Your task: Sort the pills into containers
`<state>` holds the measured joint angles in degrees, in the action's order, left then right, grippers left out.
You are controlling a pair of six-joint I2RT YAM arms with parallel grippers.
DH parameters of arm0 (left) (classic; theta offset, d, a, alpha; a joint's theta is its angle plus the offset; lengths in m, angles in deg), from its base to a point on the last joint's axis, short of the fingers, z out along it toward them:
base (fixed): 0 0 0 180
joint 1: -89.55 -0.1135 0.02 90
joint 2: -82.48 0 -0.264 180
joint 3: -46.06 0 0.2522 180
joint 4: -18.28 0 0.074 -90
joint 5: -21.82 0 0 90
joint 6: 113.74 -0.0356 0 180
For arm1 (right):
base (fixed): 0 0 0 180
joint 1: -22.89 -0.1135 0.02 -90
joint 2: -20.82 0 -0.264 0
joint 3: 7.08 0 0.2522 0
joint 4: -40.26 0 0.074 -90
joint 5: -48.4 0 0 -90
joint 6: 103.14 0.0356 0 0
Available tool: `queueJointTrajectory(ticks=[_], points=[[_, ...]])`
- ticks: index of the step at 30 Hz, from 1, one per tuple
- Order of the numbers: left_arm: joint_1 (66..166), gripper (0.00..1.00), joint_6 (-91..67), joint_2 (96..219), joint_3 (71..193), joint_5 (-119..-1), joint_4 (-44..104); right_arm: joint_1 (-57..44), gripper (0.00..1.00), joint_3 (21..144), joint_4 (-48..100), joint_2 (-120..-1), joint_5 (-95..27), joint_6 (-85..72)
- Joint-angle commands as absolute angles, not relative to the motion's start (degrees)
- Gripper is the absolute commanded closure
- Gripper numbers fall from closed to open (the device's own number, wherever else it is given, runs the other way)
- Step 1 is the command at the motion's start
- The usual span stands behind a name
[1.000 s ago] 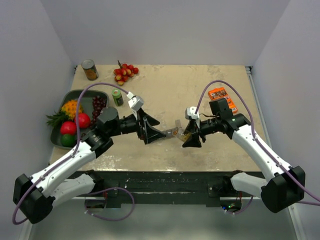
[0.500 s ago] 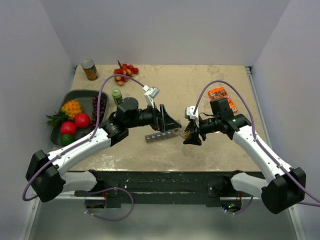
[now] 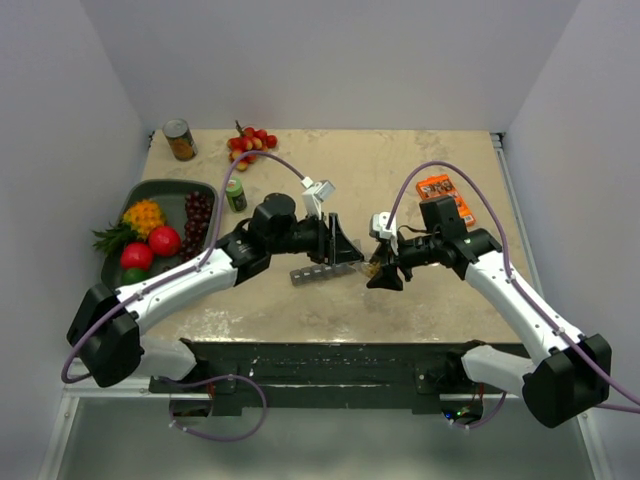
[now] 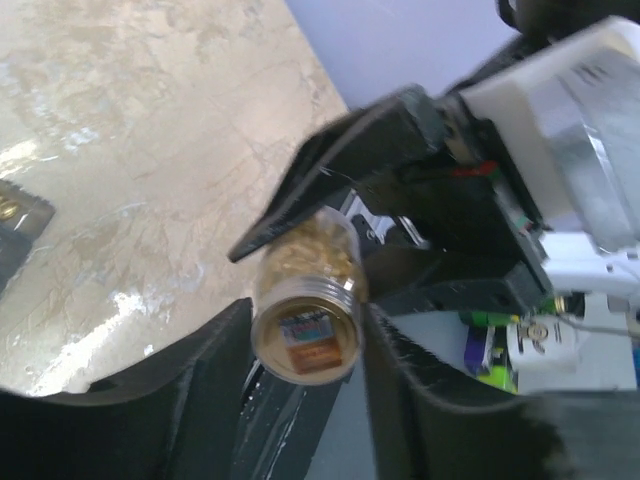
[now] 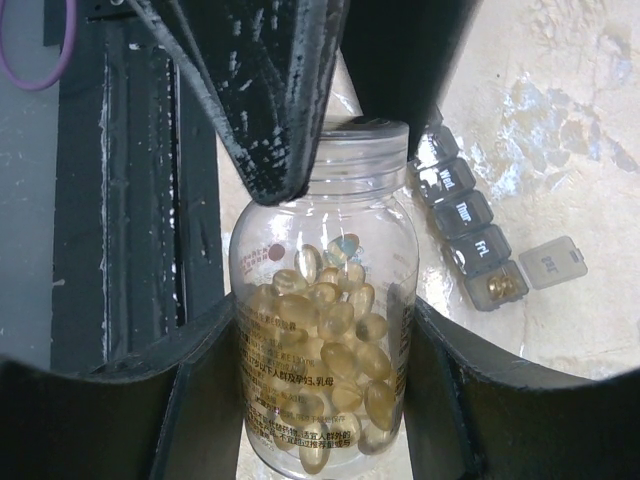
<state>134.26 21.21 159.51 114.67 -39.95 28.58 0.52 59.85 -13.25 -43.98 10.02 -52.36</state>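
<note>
One compartment of containers open, pills inside | right gripper grips bottle | left gripper pinches it

You are looking at these things, among others — one clear bottle of pills, one grey compartment strip, one tin can, one green-capped bottle, one orange packet, one bunch of red-yellow berries, one dark fruit tray.

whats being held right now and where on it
The pill bottle, by both: the right hand grips its body, and the left hand pinches its cap end.
</note>
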Motion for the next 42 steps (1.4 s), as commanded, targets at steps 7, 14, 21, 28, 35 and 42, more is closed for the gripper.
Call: queueJointTrajectory(ticks=[7,14,21,28,35,42], points=[[134.6,0.94,11.6,161.7,115.5,-23.8,25.2,0.7,1.00,59.8,-10.9,-43.4,13.3,-50.8],[135.0,0.96,-26.3,156.9,110.5,-18.4,26.1,0.7,1.00,59.2,-10.2,-45.4,24.7,-47.2],[134.8,0.40,-36.5,151.6,103.0,-26.3,12.1,0.7,1.00,58.6,-9.6,-46.6,27.0,-47.0],[133.3,0.01,-17.4,148.1,98.5,-27.7,-3.9,0.7,1.00,58.5,-10.3,-45.8,24.6,-48.6],[130.4,0.01,0.7,138.3,93.8,-34.8,-3.2,0.7,1.00,58.8,-10.4,-44.4,21.7,-49.6],[126.7,0.01,16.3,134.2,96.3,-45.6,16.2,0.7,1.00,58.3,-10.5,-42.4,15.4,-52.1]])
